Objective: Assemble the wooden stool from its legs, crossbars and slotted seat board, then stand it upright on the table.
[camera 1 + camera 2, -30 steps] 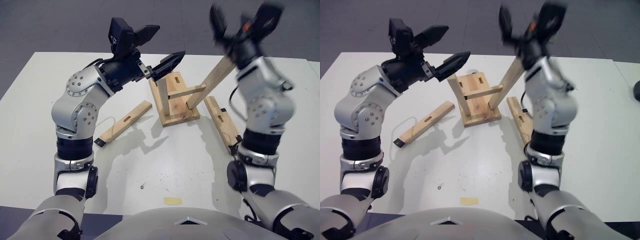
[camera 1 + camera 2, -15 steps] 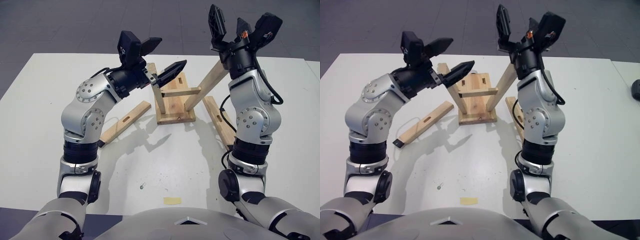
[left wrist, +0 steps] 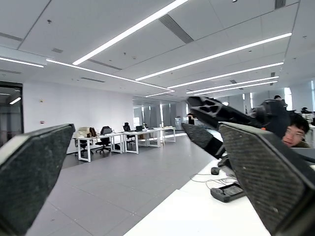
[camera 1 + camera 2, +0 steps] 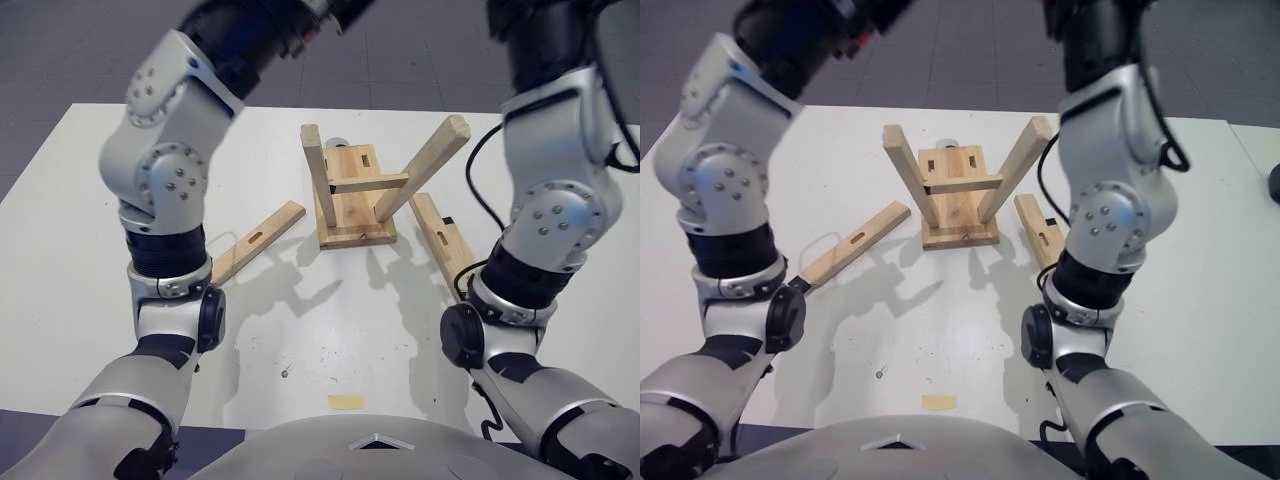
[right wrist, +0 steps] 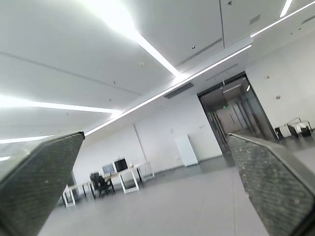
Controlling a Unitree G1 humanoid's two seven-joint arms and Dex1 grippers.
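The partly built stool stands upside down at the table's middle back. Its seat board (image 4: 356,218) lies flat, with two legs (image 4: 318,175) (image 4: 425,165) sticking up and one crossbar (image 4: 370,183) between them. A loose slotted wooden piece (image 4: 255,242) lies to its left and another (image 4: 440,245) to its right. Both arms are raised high above the table, far from the wood. My left gripper (image 3: 147,182) is open with nothing between its fingers (image 3: 29,172). My right gripper (image 5: 155,191) is open and holds nothing too; the left wrist view shows it farther off.
A small yellow scrap (image 4: 346,402) and a tiny screw (image 4: 285,375) lie near the table's front edge. A thin loop-shaped shadow falls by the left wooden piece. A dark object (image 4: 1272,182) sits at the far right edge.
Both arms have swung upward, away from the stool, and their grippers have left the top of the eye views. The stool and the loose pieces stay on the table.
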